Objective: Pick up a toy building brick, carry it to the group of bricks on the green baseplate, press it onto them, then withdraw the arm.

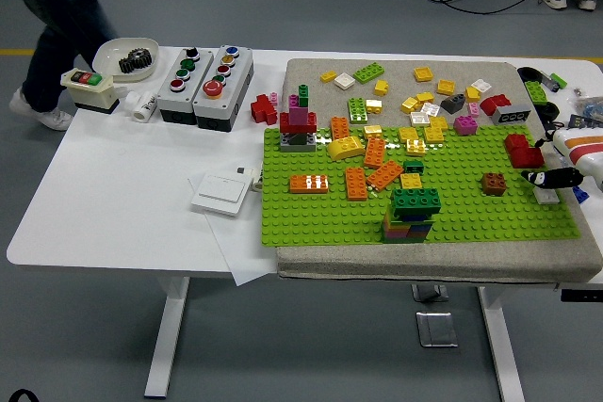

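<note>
No text, label, brand, number or sign can be read anywhere. The button boxes (205,87), the switch box (88,89) and the white panel (222,191) may bear markings, but they are too small to make out.

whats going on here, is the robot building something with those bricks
A robot is working on a green studded baseplate scattered with loose plastic toy bricks. Only its right hand shows, at the right edge of the plate beside a red brick; whether it grips anything cannot be told. A multicoloured stack topped by a dark green brick stands near the plate's front edge. A person stands at the table's far left corner, touching nothing.
</note>
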Controlling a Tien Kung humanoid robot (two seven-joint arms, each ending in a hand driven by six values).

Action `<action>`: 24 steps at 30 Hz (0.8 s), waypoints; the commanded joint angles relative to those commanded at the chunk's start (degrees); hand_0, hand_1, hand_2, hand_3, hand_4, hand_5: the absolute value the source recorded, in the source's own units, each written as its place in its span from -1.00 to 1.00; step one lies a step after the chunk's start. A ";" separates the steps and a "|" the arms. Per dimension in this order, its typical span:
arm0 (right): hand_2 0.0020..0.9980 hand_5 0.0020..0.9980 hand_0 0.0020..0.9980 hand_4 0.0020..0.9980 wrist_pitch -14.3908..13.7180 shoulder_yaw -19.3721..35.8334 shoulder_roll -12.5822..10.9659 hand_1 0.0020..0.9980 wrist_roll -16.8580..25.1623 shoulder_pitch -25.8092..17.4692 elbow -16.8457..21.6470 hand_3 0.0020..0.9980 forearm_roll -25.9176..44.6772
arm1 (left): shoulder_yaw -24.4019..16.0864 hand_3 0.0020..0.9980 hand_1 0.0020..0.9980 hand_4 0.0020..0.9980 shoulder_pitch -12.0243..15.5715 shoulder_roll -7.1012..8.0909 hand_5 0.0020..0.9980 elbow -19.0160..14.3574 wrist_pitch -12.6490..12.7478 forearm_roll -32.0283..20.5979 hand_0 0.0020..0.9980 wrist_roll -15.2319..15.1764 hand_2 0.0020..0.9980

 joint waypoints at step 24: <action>0.51 0.35 0.35 0.59 -3.58 0.67 0.17 0.39 -0.50 -0.09 -0.26 0.42 -1.73 | -0.24 0.18 0.43 0.34 -0.23 0.08 0.32 -0.09 -0.18 0.41 0.34 0.15 0.47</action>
